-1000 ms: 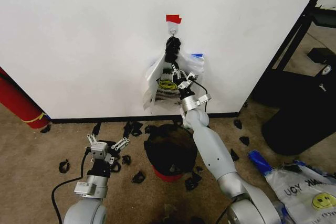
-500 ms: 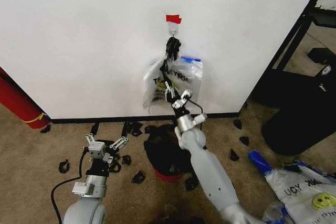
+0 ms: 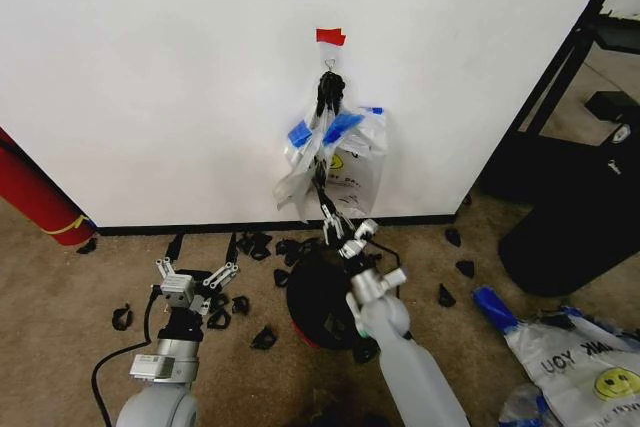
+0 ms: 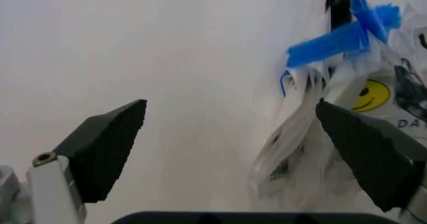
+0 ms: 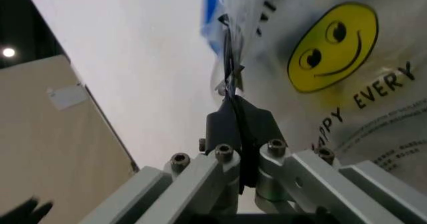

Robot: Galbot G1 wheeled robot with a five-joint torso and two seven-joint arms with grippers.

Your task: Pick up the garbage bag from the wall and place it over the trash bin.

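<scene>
Garbage bag (image 3: 318, 162): thin, limp, slippery film; best held at bunched edge. Pinched by right gripper (image 3: 342, 230); left gripper (image 3: 193, 277) spread, idle.

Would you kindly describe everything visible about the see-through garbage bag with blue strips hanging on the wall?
The thin, crinkly, see-through plastic garbage bag with bright blue strips hangs from a small hook on the plain white wall, beside a white smiley-face bag. It is stretched downward in a narrow strand. The right gripper, above the small round black trash bin, has its fingers shut on that strand.
</scene>
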